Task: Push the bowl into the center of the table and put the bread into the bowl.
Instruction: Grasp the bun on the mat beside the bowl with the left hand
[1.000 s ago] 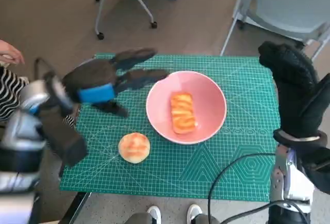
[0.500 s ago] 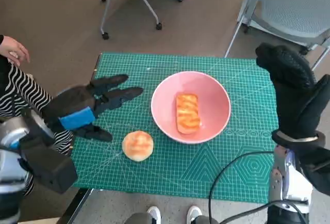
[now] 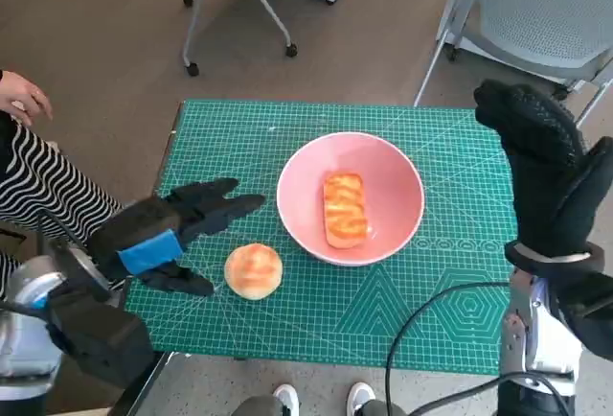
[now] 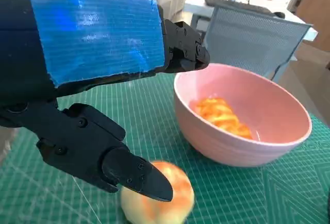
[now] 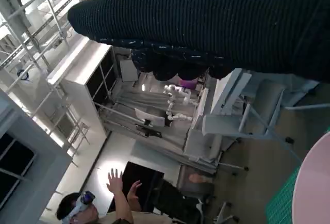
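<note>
From the head view, the green cutting mat [image 3: 316, 320] covers the table; it carries a printed grid and white line patterns, with a strip of small print beside the bowl's right rim too tiny to read. The pink bowl [image 3: 387, 178] sits about midway between the mat's left and right edges, slightly nearer the far edge, with bare mat all round it. A long glazed bread [image 3: 344, 209] lies inside it. A round bun [image 3: 253, 270] rests on the mat just beside the bowl's near-left rim, apart from it. The left hand [image 3: 168, 232] hovers at the mat's left edge, fingers spread and holding nothing, the thumb close to the bun without clearly touching. The right hand [image 3: 538, 162] stands raised past the mat's right edge, fingers curled in on nothing. A person's striped trousers show off the left edge, chairs on the floor beyond the far edge.

From the left wrist view, the left hand's black thumb [image 4: 124, 170] overlaps the bun [image 4: 165, 201]; the bowl [image 4: 227, 152] with its bread [image 4: 221, 115] stands just beyond.

From the right wrist view, the glove [image 5: 216, 22] fills the top, the bowl's rim [image 5: 312, 182] shows at one edge, and a person [image 5: 103, 208] with raised hands stands far off.
</note>
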Tool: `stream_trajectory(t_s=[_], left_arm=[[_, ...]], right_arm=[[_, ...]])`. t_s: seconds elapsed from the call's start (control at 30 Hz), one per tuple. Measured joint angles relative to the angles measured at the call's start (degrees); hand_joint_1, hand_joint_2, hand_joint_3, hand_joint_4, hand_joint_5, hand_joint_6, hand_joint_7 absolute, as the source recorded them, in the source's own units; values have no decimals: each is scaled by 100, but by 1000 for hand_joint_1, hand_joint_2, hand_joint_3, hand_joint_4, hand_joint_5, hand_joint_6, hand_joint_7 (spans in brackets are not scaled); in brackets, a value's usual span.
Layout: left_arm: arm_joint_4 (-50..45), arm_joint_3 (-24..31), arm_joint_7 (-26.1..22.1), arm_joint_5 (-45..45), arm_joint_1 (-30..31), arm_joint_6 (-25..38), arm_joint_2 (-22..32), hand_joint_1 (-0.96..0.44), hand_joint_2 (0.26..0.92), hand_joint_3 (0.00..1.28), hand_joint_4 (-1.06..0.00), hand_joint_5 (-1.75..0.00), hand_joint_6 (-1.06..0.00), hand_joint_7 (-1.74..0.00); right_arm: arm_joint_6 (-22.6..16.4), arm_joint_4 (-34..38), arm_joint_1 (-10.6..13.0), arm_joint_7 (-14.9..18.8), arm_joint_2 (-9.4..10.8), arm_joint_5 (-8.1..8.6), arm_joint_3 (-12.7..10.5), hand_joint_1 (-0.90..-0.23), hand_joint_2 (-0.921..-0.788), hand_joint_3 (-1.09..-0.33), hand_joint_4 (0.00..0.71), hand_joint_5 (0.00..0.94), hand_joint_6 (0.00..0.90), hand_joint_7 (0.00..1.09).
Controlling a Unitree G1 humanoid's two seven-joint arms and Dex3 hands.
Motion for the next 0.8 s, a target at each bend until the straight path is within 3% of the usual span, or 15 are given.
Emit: stream_trajectory(t_s=[0.33, 0.8], left_arm=[[111, -243, 197, 147, 43, -3, -252, -431, 780, 0, -256, -5, -292, -76], [741, -706, 267, 260, 58, 160, -507, -260, 772, 1, -240, 0, -307, -31]], right_arm=[[-1, 40, -8, 49, -3, 1, -2, -681, -921, -673, 184, 0, 88, 524], [-3, 44, -6, 95, -23, 4, -28, -678, -921, -675, 183, 0, 88, 523]])
